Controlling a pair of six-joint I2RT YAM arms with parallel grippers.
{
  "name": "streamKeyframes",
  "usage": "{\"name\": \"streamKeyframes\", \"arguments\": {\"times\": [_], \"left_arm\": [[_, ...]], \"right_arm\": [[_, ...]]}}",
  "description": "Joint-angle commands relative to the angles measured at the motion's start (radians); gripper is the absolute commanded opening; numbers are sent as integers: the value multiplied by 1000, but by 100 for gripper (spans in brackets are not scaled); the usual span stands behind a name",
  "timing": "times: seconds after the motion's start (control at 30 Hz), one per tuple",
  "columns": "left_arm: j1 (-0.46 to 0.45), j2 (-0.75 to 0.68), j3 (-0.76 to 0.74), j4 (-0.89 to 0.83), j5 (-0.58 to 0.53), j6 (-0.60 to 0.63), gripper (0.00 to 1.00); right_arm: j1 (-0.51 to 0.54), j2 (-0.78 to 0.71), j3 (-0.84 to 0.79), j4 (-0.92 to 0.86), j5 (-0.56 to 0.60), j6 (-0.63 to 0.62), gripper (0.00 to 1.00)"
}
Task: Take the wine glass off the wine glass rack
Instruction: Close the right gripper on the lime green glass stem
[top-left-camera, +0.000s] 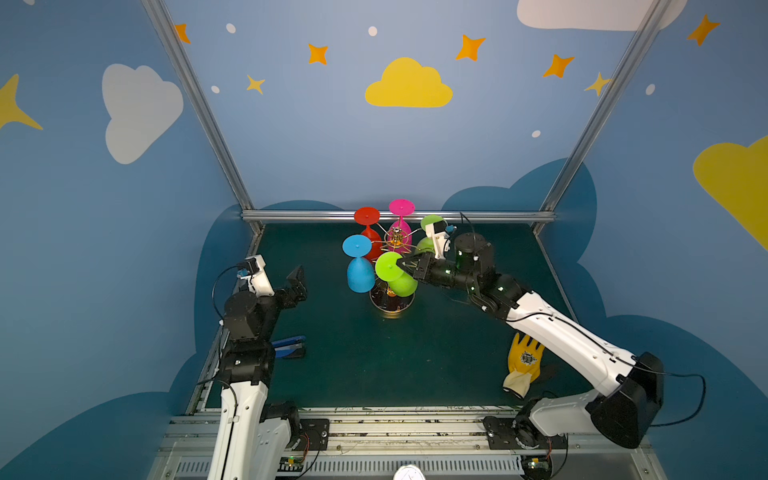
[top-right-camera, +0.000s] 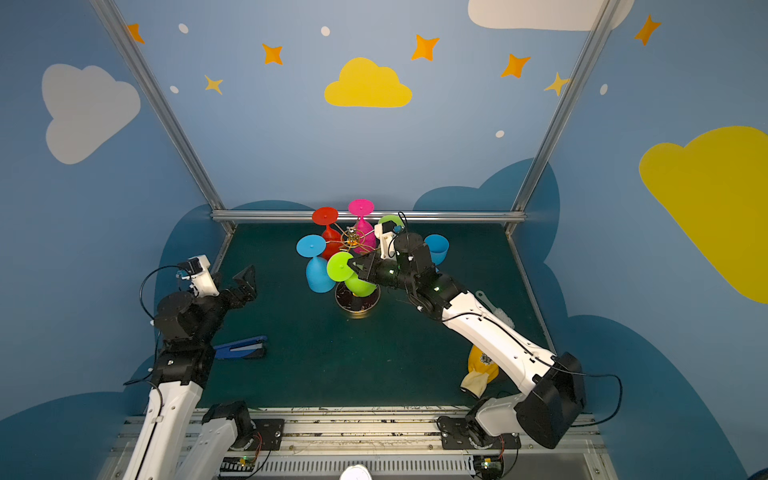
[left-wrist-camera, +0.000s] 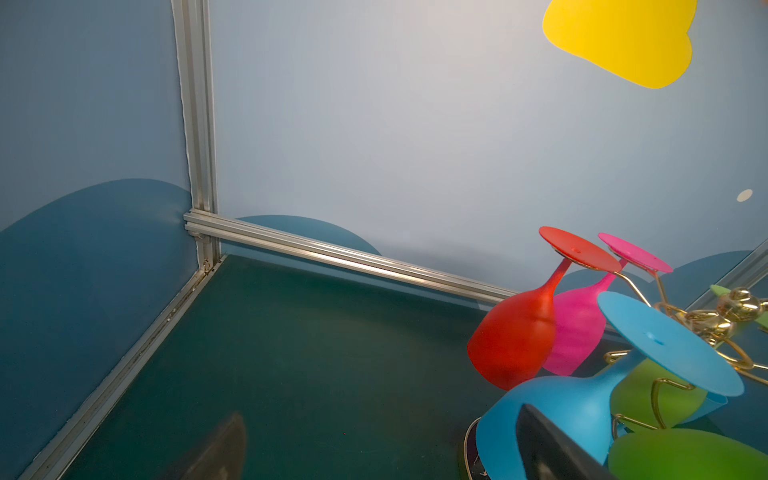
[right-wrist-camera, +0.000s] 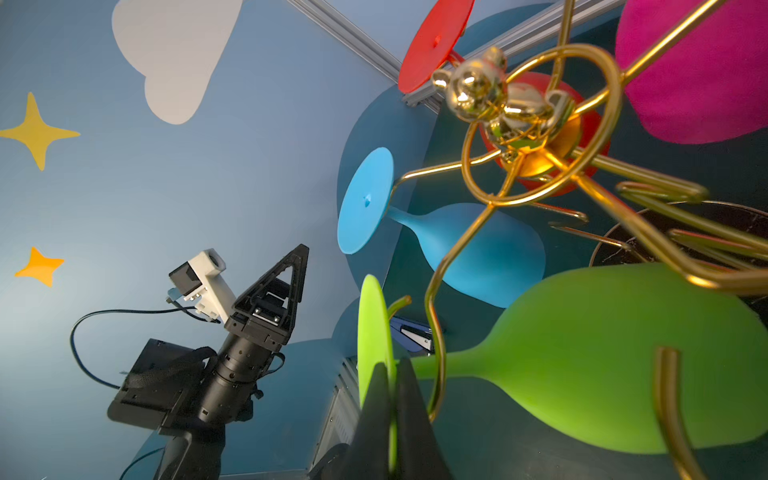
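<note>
The green glass (top-left-camera: 386, 266) hung on the rack (top-left-camera: 392, 311), at 6 o'clock of the hub in both top views. Its foot was up and its bowl mouth pointed down at the worktop (top-left-camera: 353, 365), with the long axis roughly vertical and somewhat tilted. The right end effector (top-left-camera: 401, 264) was pinched narrow on the rim of the foot disc, and the stem sat inside a gold wire loop. The left end effector (top-left-camera: 298, 279) stood wide and empty, well apart at the rack's 9 o'clock.
</note>
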Motion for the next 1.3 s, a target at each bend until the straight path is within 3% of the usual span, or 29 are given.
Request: {"name": "streamKeyframes", "arguments": {"times": [0.0,0.33,1.27], "left_arm": [[3,-11,6,11,-5,-1,100],[3,-19,5,12,-7,-3,100],[0,-37,4,16,-14,-6,100]], "right_arm": [[-11,-5,-4,30,-27,34,0],[-21,-15,25,94,-59,115,0],[-21,7,28,153,13,211,0]]}}
